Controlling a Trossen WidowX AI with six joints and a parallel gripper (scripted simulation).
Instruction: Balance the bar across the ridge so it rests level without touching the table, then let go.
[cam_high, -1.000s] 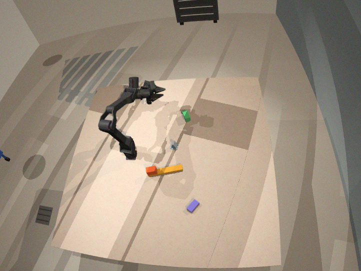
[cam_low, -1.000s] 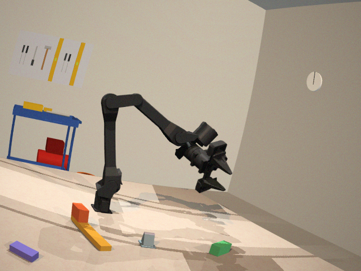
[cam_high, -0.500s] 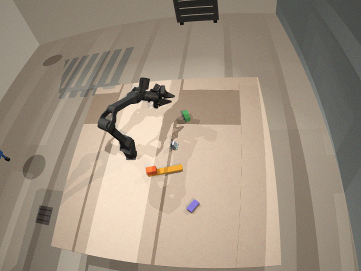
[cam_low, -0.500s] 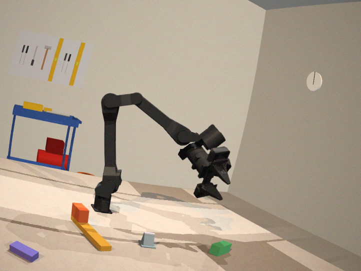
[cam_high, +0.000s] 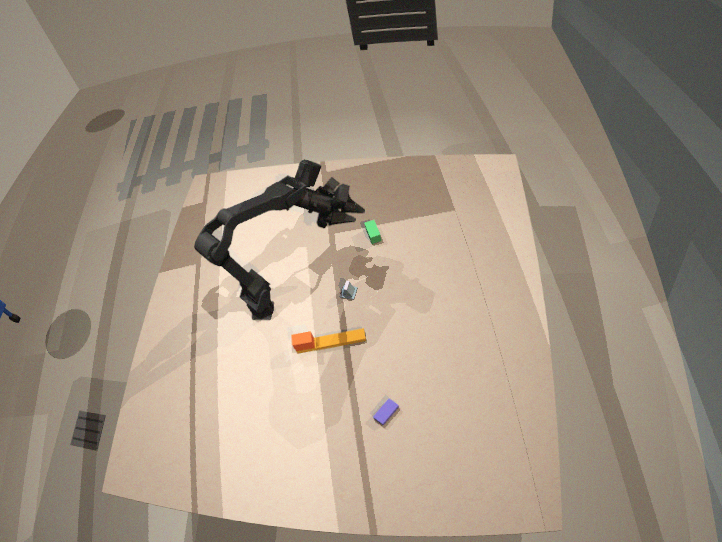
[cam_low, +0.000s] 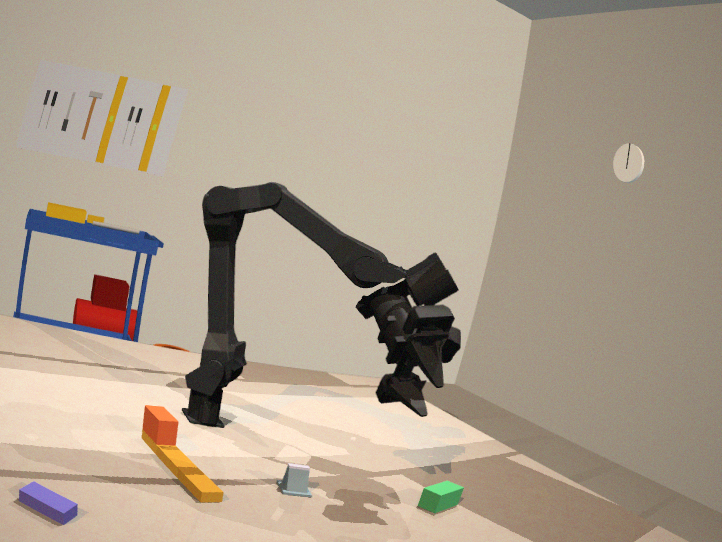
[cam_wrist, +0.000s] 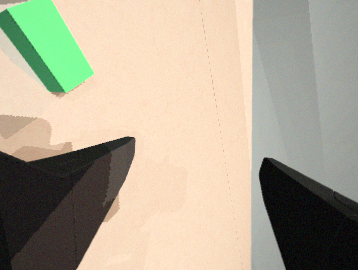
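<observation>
1 yellow-orange bar (cam_high: 341, 338) (cam_low: 185, 471) lies on the table (cam_high: 443, 466) (cam_low: 104, 385), 1 orange block (cam_high: 302, 341) (cam_low: 159, 425) on its end. Near it stands 1 small gray ridge (cam_high: 346, 287) (cam_low: 296, 479). Farther off, the black gripper (cam_high: 359, 214) (cam_low: 432, 400) (cam_wrist: 197, 155) hangs above the table, fingers apart, grasping nothing, near 1 green block (cam_high: 372, 231) (cam_low: 440, 497) (cam_wrist: 55, 45).

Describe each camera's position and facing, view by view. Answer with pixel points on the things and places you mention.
Top: high above the table, facing down; whole arm and gripper (cam_high: 359, 214) (cam_low: 432, 401) (cam_wrist: 197, 155) show.
Exterior: low beside the table, facing across it to the walls; whole arm shows.
Wrist: on the arm near the gripper, facing past its fingertips; only fingers show.
Top and exterior share the bar (cam_high: 341, 338) (cam_low: 189, 475) and ridge (cam_high: 348, 289) (cam_low: 296, 480).
</observation>
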